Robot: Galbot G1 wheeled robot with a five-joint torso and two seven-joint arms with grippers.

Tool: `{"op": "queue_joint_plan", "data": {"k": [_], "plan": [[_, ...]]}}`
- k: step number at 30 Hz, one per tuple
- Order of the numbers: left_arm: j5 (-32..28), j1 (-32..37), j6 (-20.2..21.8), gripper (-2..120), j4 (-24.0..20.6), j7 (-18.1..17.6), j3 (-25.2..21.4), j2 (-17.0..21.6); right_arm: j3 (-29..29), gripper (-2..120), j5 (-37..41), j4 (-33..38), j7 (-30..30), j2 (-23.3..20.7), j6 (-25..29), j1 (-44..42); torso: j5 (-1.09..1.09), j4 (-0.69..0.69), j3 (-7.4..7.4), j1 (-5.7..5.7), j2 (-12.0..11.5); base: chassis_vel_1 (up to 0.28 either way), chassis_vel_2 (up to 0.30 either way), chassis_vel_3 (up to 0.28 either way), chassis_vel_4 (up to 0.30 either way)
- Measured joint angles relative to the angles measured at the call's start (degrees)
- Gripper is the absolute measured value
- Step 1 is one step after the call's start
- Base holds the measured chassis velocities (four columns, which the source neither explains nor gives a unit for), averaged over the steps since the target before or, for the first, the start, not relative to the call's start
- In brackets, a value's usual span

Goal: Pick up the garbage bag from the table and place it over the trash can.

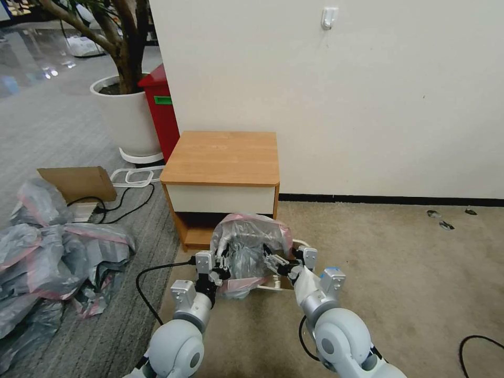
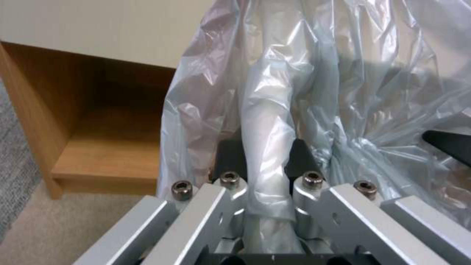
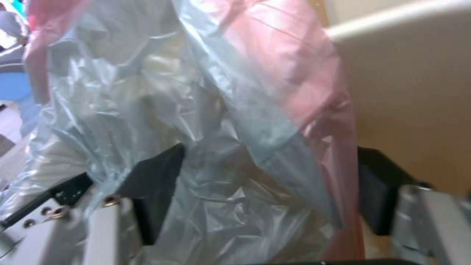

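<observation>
The garbage bag point(image 1: 247, 244), thin grey plastic with a pink band, is draped over the cream trash can point(image 1: 278, 287) on the carpet, right in front of the table point(image 1: 220, 157). My left gripper point(image 1: 224, 265) is at the bag's left side. In the left wrist view this gripper point(image 2: 265, 147) is shut on a fold of the garbage bag point(image 2: 275, 92). My right gripper point(image 1: 273, 261) is at the bag's right side. In the right wrist view its gripper point(image 3: 267, 176) is open, black fingers point(image 3: 157, 191) wide apart, with the garbage bag point(image 3: 220, 110) loose between them.
A heap of grey-and-pink bags point(image 1: 47, 252) lies on the floor to the left, with a cardboard piece point(image 1: 79, 181) and a black cable point(image 1: 144, 278) nearby. A red bin point(image 1: 160, 110) and a white plant pot point(image 1: 128, 115) stand behind the table. Carpet on the right is open.
</observation>
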Motion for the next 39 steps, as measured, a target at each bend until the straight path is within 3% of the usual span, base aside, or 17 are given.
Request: {"op": "queue_joint_plan", "data": {"k": [3, 5, 8, 13, 15, 20, 29, 39], "plan": [[-1.10, -0.23, 0.30, 7, 0.00, -0.10, -0.25, 0.00, -0.19, 57, -1.27, 0.04, -0.56, 0.04, 0.91, -0.19, 0.00, 0.00, 0.00, 0.00, 0.00, 0.000, 0.000, 0.000, 0.000], [-1.60, -0.33, 0.58, 7, 0.00, -0.26, -0.33, -0.04, -0.21, 56, -1.60, 0.22, -0.64, 0.00, 1.04, -0.27, 0.00, 0.00, 0.00, 0.00, 0.00, 0.000, 0.000, 0.000, 0.000], [-2.82, -0.69, 1.50, 7, 0.07, -0.72, -0.56, -0.26, -0.24, 39, -3.01, 0.87, -1.03, -0.25, 1.72, -0.62, 0.00, 0.00, 0.00, 0.00, 0.00, 0.000, 0.000, 0.000, 0.000], [-3.22, -0.88, 1.99, 7, 0.41, -1.03, -0.53, -0.50, -0.16, 29, -4.55, 1.12, -1.93, -0.47, 2.47, -0.89, 0.00, 0.00, 0.00, 0.00, 0.00, 0.000, 0.000, 0.000, 0.000], [-3.23, -0.92, 2.20, 7, 0.67, -1.11, -0.44, -0.66, 0.09, 16, -5.30, 1.75, -2.31, -0.89, 3.08, -1.22, 0.00, 0.00, 0.00, 0.00, 0.00, 0.000, 0.000, 0.000, 0.000], [-3.23, -0.83, 2.58, 7, 1.06, -1.13, -0.37, -0.81, 1.57, 0, -5.48, 2.98, -4.74, -1.85, 4.02, -1.77, 0.00, 0.00, 0.00, 0.00, 0.00, 0.000, 0.000, 0.000, 0.000], [-3.13, -0.40, 3.62, 7, 1.18, -1.16, -0.25, -0.91, 4.83, 0, 0.49, 6.70, -5.98, -4.37, 2.48, 0.64, 0.00, 0.00, 0.00, 0.00, 0.00, 0.000, 0.000, 0.000, 0.000], [-2.85, 1.50, 3.64, 7, 0.13, -0.12, -0.13, -1.30, 5.93, 0, 11.26, 2.48, 6.40, -10.03, -11.59, 12.84, 0.00, 0.01, 0.00, 0.00, 0.00, 0.000, 0.000, 0.000, 0.000]]}}
